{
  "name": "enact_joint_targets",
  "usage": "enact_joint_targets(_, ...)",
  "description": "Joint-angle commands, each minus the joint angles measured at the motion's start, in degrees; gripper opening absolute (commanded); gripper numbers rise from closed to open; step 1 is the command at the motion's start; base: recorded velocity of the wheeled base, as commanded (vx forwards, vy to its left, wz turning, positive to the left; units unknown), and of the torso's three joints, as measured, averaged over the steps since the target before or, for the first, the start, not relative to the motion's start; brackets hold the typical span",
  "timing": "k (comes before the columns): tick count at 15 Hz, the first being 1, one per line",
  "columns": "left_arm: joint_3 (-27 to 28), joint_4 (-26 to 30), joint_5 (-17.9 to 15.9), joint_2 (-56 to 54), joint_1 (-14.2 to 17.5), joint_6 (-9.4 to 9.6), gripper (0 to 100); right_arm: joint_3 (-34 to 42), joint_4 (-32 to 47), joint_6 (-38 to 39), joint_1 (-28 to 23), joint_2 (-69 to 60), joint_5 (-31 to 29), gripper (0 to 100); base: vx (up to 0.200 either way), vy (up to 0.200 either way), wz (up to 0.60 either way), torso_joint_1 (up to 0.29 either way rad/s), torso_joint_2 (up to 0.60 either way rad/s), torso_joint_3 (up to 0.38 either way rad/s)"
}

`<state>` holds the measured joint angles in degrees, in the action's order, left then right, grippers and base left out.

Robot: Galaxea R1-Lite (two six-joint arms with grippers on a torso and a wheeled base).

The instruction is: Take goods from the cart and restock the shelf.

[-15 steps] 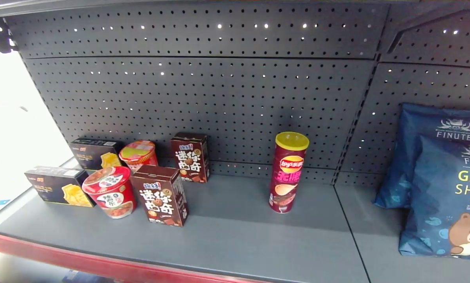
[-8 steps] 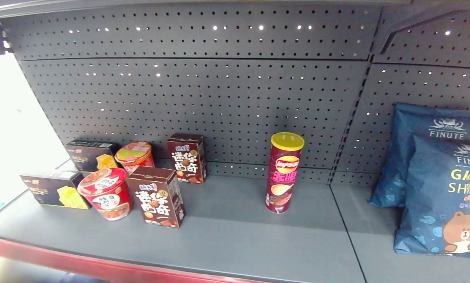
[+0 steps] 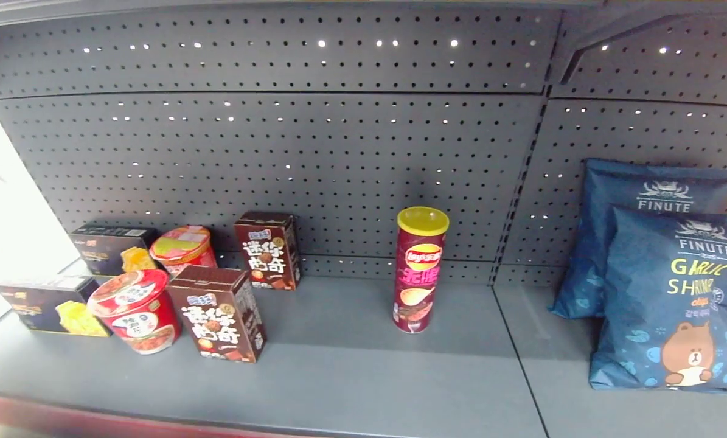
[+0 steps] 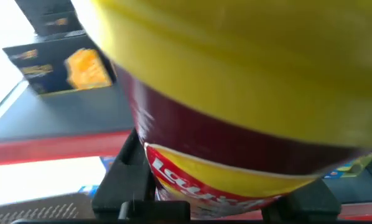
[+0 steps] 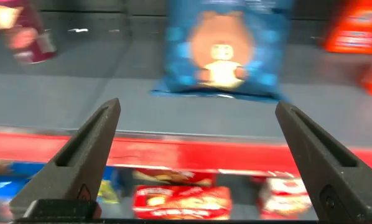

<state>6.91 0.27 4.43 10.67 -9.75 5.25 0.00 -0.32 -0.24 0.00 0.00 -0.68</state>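
Observation:
A chips can (image 4: 236, 93) with a yellow lid and maroon body sits close up in the left wrist view, and my left gripper (image 4: 211, 202) is shut on it, dark fingers (image 4: 120, 186) at its sides. An identical chips can (image 3: 420, 267) stands upright on the grey shelf (image 3: 351, 371) near the pegboard back. My right gripper (image 5: 204, 162) is open with nothing between its fingers, in front of the shelf's red edge (image 5: 192, 154), facing a blue snack bag (image 5: 220, 50).
At the shelf's left stand two brown chocolate boxes (image 3: 217, 313), two red noodle cups (image 3: 135, 310) and two black boxes (image 3: 50, 304). Two blue bags (image 3: 667, 304) lean at the right. Bare shelf lies either side of the standing can. Packets (image 5: 180, 202) fill the lower shelf.
The whole head view has shifted, so everything on the shelf sits further left in the picture. The goods themselves have not moved.

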Motion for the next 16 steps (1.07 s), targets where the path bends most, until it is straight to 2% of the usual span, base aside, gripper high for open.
enact_joint_targets(1, -0.5, 0.0, 0.0, 0.1, -0.1, 0.02, 0, 0.0, 0.1, 0.0, 0.1, 0.0, 0.0, 100, 0.000, 0.000, 0.00, 0.000, 0.00, 0.000)
enact_joint_targets(10, -1.5, 0.0, 0.0, -0.6, 0.0, 0.02, 0, 0.0, 0.1, -0.1, 0.0, 0.0, 0.2, 100, 0.000, 0.000, 0.00, 0.000, 0.00, 0.000)
enact_joint_targets(12, -2.5, 0.1, 0.0, -2.2, 0.0, 0.02, 0, 0.0, 0.1, 0.1, 0.0, 0.0, 0.1, 100, 0.000, 0.000, 0.60, 0.000, 0.00, 0.002)
enact_joint_targets(16, -2.6, 0.1, 0.1, -2.9, 0.0, 0.02, 0, 0.0, 0.1, 0.0, 0.0, 0.0, 0.1, 100, 0.000, 0.000, 0.00, 0.000, 0.00, 0.000)
